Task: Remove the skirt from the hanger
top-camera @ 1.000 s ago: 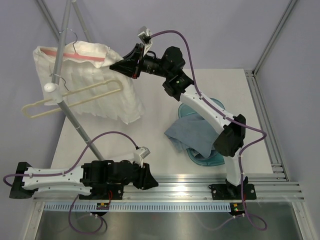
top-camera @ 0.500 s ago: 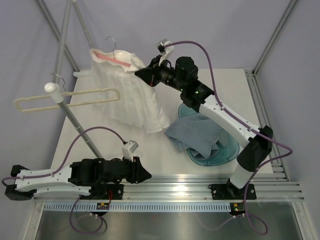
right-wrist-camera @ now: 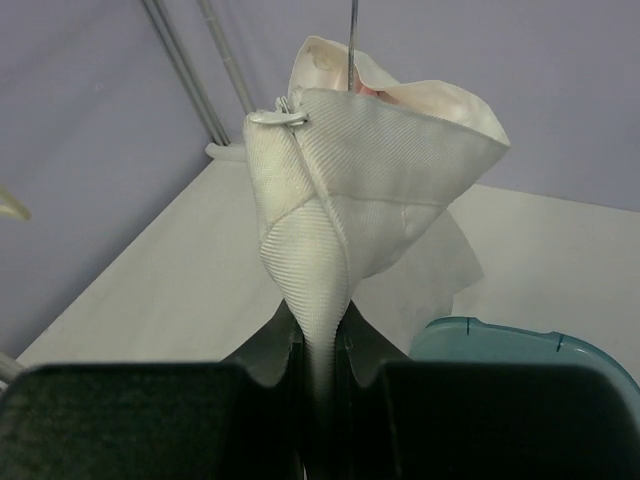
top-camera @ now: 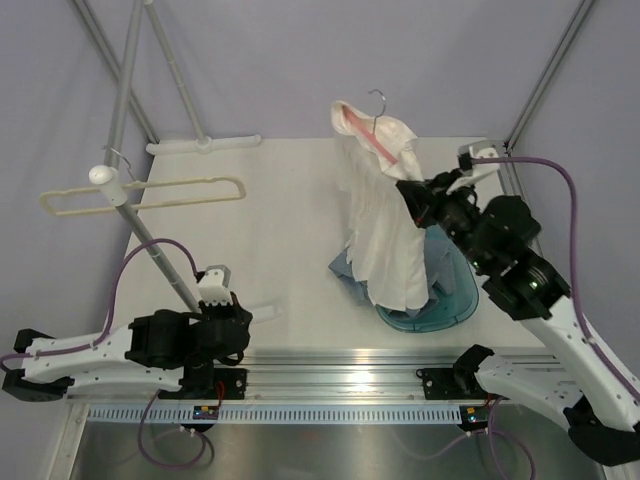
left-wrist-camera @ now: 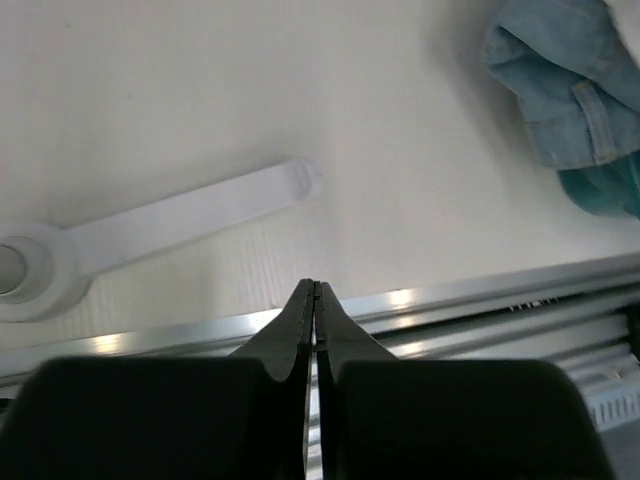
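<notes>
1. The left gripper point(left-wrist-camera: 315, 296) sits low at the near left edge of the table point(top-camera: 270, 230). Its fingers are pressed together on nothing.
2. Just beyond it a white foot point(left-wrist-camera: 180, 214) of the rack lies flat on the table. The rack's pole point(top-camera: 150, 240) slants up toward the far left.
3. Right of centre, a blue cloth point(top-camera: 343, 272) lies partly in a teal tub point(top-camera: 455, 298) and spills over the tub's left rim onto the table.
4. The skirt point(top-camera: 385, 225) hangs in the air above the tub and cloth. Its hem reaches down in front of them, but whether it touches them cannot be told.
5. The right gripper point(right-wrist-camera: 318, 340) is clamped on a bunched fold of the skirt's waistband and holds it up from the right side.
6. The hanger point(top-camera: 368, 135) is inside the waistband. Its pink bar is tilted, and its wire hook point(right-wrist-camera: 352, 40) points up, free of the rack.
7. At the far left, a cream hanger point(top-camera: 180, 184) hangs from the pole, well apart from the skirt.
</notes>
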### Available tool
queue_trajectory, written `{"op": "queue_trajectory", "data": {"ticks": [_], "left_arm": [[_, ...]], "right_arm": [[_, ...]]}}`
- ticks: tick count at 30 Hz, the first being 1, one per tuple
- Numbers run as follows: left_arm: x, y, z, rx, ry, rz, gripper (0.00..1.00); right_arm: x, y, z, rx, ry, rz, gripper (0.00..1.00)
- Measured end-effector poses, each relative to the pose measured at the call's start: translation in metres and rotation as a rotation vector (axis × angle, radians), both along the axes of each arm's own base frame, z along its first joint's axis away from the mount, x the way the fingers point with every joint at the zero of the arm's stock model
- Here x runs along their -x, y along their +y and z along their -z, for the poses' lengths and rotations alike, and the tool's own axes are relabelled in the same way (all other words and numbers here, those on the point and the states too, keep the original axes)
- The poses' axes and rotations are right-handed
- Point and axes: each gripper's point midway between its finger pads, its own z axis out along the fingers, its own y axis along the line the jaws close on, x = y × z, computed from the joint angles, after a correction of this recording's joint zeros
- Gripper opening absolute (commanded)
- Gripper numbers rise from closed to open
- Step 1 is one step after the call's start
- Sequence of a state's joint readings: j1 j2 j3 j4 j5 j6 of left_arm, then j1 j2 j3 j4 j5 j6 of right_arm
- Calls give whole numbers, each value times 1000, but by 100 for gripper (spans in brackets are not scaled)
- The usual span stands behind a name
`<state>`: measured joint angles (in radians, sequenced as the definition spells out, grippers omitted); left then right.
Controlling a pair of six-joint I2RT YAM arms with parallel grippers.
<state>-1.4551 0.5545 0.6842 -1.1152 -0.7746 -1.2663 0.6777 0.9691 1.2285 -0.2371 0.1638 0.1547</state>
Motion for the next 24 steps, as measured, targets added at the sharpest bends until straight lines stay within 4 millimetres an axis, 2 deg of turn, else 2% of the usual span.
{"op": "queue_trajectory", "data": {"ticks": [5,8,10,12,15,19,24], "left_arm": [[-13,31,4,-66,-35,-123,0],[-18,45,3,-84,-46,-183,0],[-21,53,0,-96,-50,-228,0],[-25,57,-4,-94,-56,-276,0],[-32,62,-14,-45,-76,-359,0],[-36,69,-31,129,-108,-423,0],[-35,89,-58,339,-148,-465,0]], "right_arm": [[60,-52,-23,-80,-67,18,0],[87,-75,-31,-119,-92,25,0],[99,-84,-33,-134,-100,25,0],[105,-88,-29,-132,-90,24,0],[107,-89,-14,-102,-38,21,0],[114,-93,-3,-82,-8,15,0],[123,-98,-1,-83,-10,7,0]]}}
